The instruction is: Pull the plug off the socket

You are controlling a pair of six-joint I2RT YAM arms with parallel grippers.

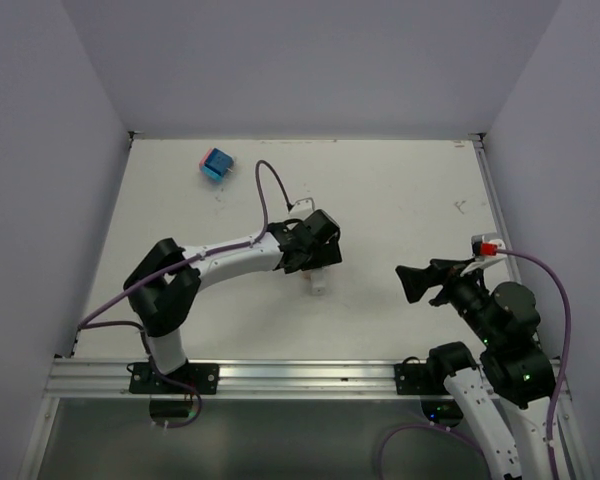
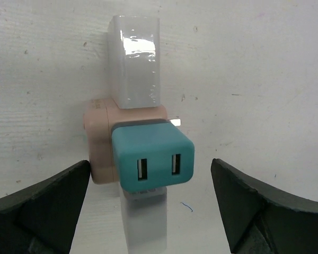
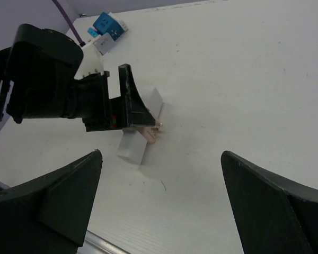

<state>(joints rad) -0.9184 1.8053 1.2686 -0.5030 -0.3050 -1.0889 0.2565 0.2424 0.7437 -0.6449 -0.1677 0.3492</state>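
Observation:
A beige socket cube (image 2: 99,151) lies on the white table. A teal plug with two USB ports (image 2: 152,157) sits in its upward face. A white plug (image 2: 134,63) sticks out of its far side and another white plug (image 2: 144,222) out of its near side. My left gripper (image 2: 150,174) is open just above the cube, one finger on each side of the teal plug, touching nothing. In the top view the left gripper (image 1: 315,262) covers most of the cube (image 1: 317,284). My right gripper (image 1: 420,283) is open and empty, well to the right of the cube (image 3: 151,133).
A blue and pink adapter (image 1: 216,164) lies at the back left of the table, also in the right wrist view (image 3: 107,25). Grey walls enclose the table on three sides. A metal rail (image 1: 300,375) runs along the near edge.

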